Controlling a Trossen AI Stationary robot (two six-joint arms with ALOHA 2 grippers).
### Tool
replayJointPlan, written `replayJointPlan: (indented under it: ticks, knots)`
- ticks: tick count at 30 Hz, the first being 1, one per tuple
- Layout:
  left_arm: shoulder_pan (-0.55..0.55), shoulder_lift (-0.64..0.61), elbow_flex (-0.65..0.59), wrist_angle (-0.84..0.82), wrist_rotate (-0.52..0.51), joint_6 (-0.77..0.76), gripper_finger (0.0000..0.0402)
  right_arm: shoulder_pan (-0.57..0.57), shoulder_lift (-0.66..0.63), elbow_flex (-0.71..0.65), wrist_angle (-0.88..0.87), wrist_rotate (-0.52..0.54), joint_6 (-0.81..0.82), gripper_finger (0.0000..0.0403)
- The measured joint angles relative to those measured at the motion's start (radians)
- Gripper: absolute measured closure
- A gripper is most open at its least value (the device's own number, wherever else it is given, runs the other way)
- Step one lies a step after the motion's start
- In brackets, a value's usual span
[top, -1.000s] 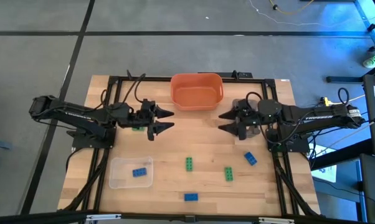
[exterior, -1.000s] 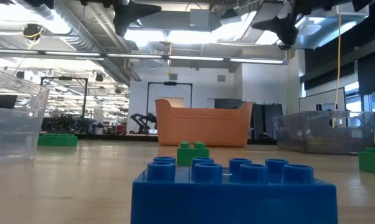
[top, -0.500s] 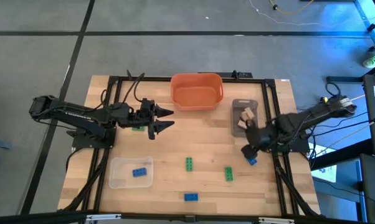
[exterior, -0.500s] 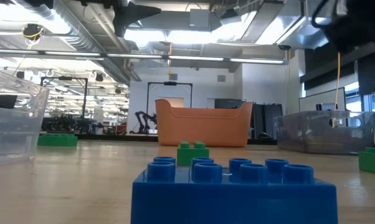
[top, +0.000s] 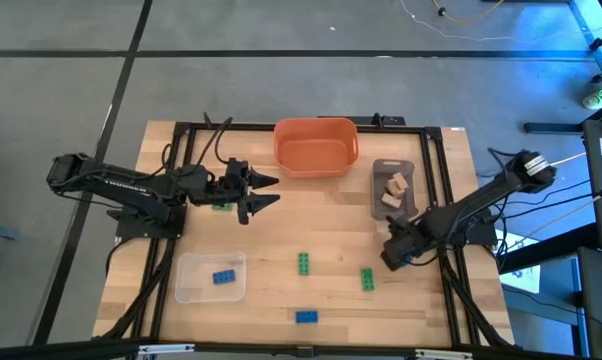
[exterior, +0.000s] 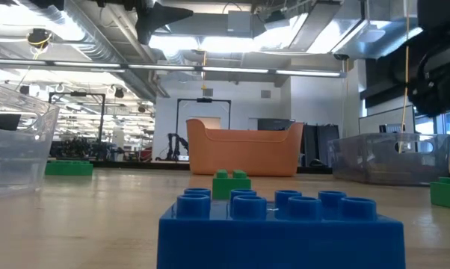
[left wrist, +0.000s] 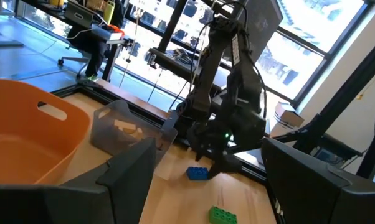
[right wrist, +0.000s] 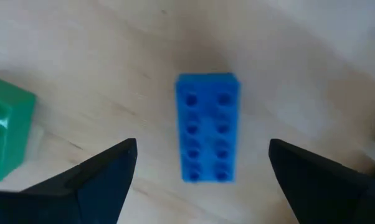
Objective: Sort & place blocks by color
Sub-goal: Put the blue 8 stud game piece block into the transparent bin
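A blue block [right wrist: 206, 127] lies flat on the wooden table, studs up. My right gripper [right wrist: 202, 149] points down over it, open, with one finger on either side and clear of it. From above, that gripper [top: 393, 256] hides the block. My left gripper [top: 276, 192] hangs open and level over the table's left middle, holding nothing. Two green blocks [top: 305, 263] [top: 366, 279] and another blue block [top: 306, 316] lie loose on the table. A third blue block [top: 223, 277] lies in the clear tray [top: 191, 290]. Tan blocks [top: 393, 190] lie in the grey tray [top: 379, 168].
An orange bowl [top: 316, 145] stands at the far middle. A green block [top: 221, 206] lies under my left arm. A green block [right wrist: 7, 134] lies close beside my right gripper's one finger. Black frame rails [top: 451, 270] run along the table's sides.
My right gripper has swung from level, pointing at the table's middle, to pointing down. It has gone down and toward the near edge to stand over the blue block at the right. The grey tray with the tan blocks is now uncovered.
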Motion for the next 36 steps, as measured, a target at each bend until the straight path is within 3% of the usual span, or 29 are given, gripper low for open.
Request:
replayJointPlan:
  ticks: [5, 9, 12, 16, 17, 22, 28, 32, 36]
  knots:
    - [0.000, 0.000, 0.000, 0.000, 0.000, 0.000, 0.0118, 0.003, 0.065, -0.040, 0.072, 0.003, -0.002, 0.0042]
    - [0.000, 0.000, 0.000, -0.001, 0.000, 0.000, 0.0118, 0.002, 0.088, -0.053, 0.071, 0.002, -0.004, 0.0078]
    - [0.000, 0.000, 0.000, -0.001, -0.003, 0.001, 0.0118, 0.004, 0.090, -0.054, 0.068, 0.002, -0.008, 0.0139]
    - [0.000, 0.000, 0.000, -0.002, -0.026, 0.001, 0.0118, 0.008, 0.088, -0.040, 0.045, 0.000, -0.088, 0.0258]
    - [0.000, 0.000, 0.000, -0.002, -0.024, -0.001, 0.0118, 0.008, 0.084, -0.034, 0.041, 0.001, -0.116, 0.0267]
    - [0.000, 0.000, 0.000, 0.002, -0.016, -0.008, 0.0118, 0.008, 0.024, 0.043, 0.109, 0.090, -0.270, 0.0261]
    - [0.000, 0.000, 0.000, 0.002, -0.015, -0.009, 0.0118, -0.064, -0.033, 0.131, 0.503, 0.308, -0.586, 0.0261]
    - [0.000, 0.001, 0.000, 0.003, -0.015, -0.005, 0.0118, -0.184, -0.003, 0.187, 0.750, 0.323, -0.775, 0.0261]
    - [-0.001, 0.046, 0.003, 0.006, -0.014, -0.003, 0.0118, -0.294, 0.068, 0.276, 0.863, 0.328, -0.926, 0.0261]
